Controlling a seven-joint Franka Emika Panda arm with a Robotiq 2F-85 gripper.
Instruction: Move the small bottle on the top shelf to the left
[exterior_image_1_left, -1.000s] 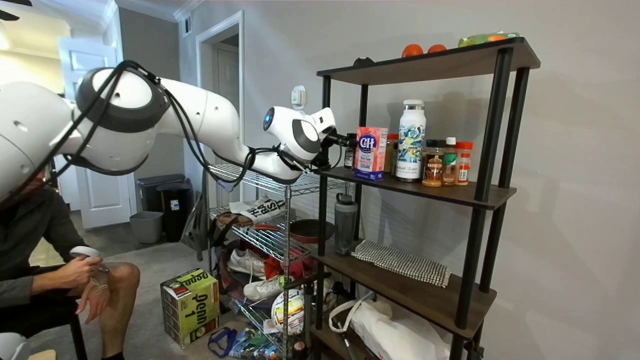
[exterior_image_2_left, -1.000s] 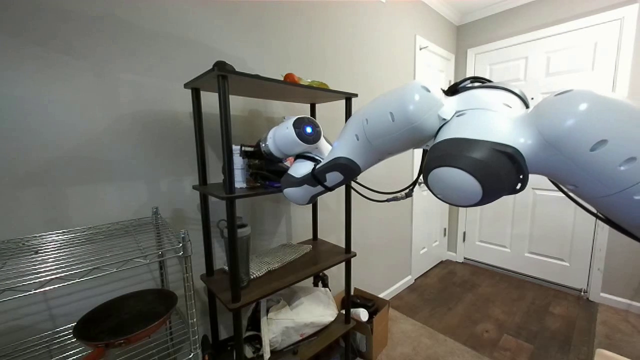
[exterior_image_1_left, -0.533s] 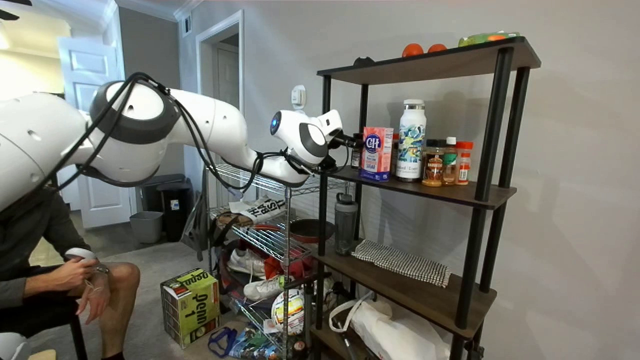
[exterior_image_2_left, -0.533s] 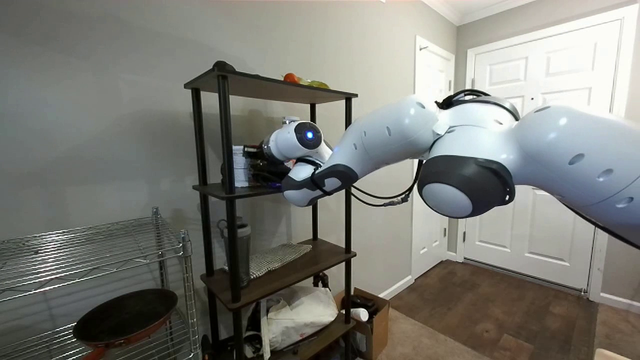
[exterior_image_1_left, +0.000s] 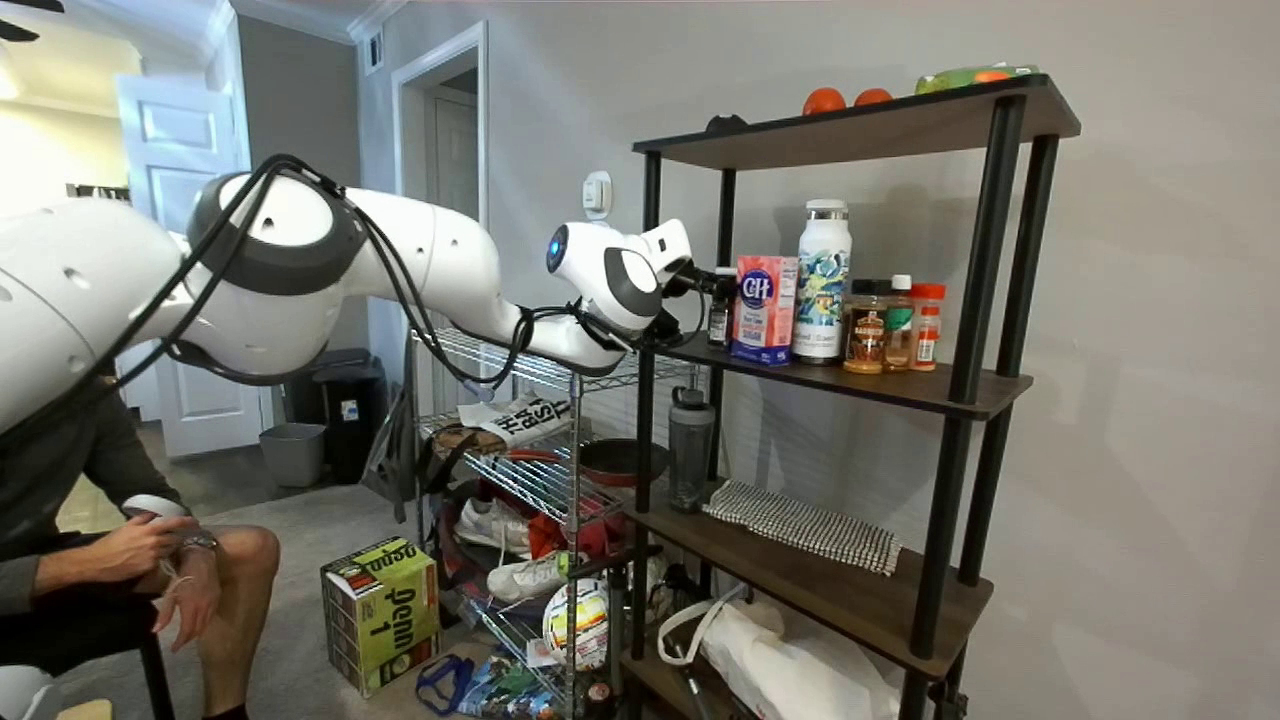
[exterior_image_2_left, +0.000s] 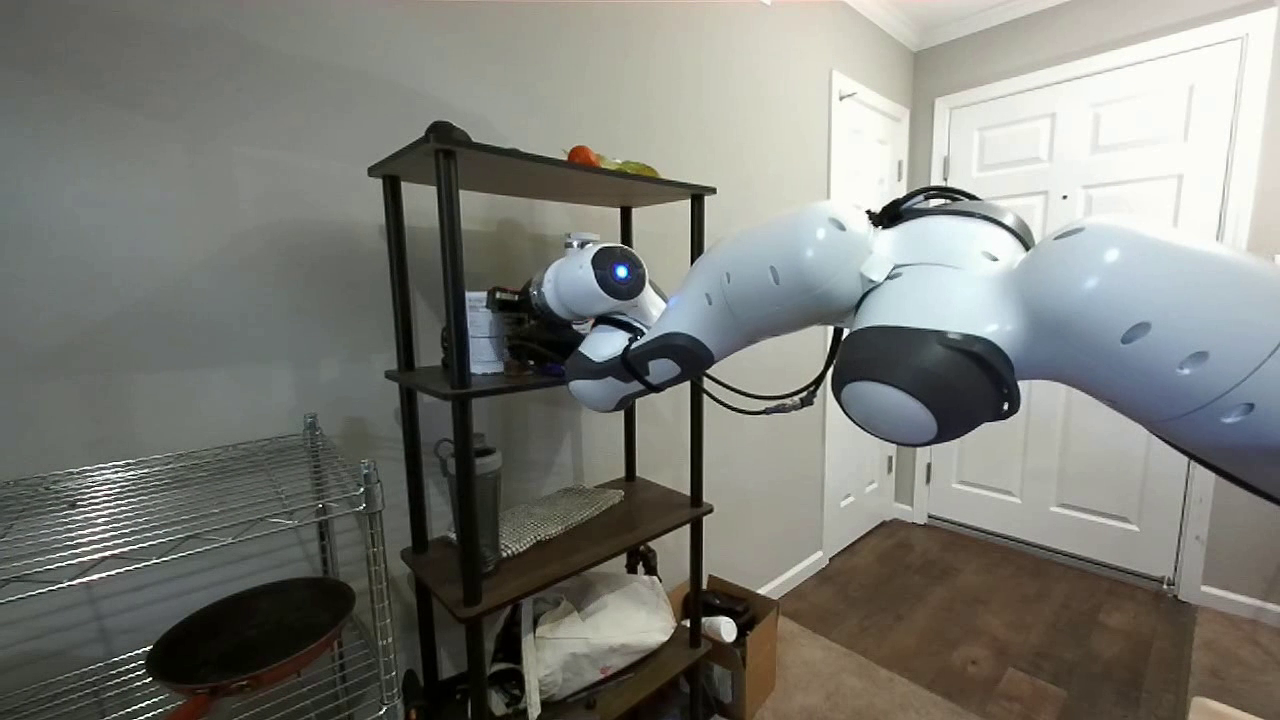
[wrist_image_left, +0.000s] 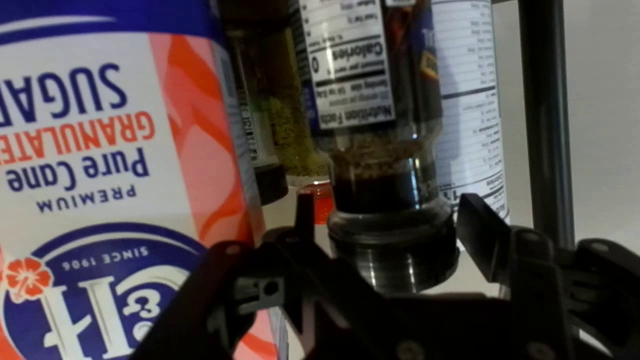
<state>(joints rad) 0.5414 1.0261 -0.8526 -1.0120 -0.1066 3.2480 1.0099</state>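
Observation:
A small glass spice bottle (wrist_image_left: 372, 150) with a dark cap and nutrition label stands between my fingers in the wrist view, which is upside down. My gripper (wrist_image_left: 390, 215) is open around its cap end; gaps show on both sides, the right one narrow. In an exterior view the small bottle (exterior_image_1_left: 718, 325) shows beside the sugar box, below my gripper (exterior_image_1_left: 722, 285). In the other viewpoint my gripper (exterior_image_2_left: 510, 300) hides it. It stands on the brown board (exterior_image_1_left: 900, 390) below the topmost board (exterior_image_1_left: 850, 145) of the black rack.
The pink sugar box (exterior_image_1_left: 765, 310) stands close beside my finger. A white canister (exterior_image_2_left: 484, 335) stands behind the bottle on the other side, near a black post (wrist_image_left: 547, 125). A white flask (exterior_image_1_left: 823, 290) and several spice bottles (exterior_image_1_left: 866, 330) stand farther along. The topmost board is overhead.
In an exterior view my arm and gripper have moved right and slightly down, farther along the shelf. The sugar box has slid right with the gripper, towards the white flask, and the small bottle with it.

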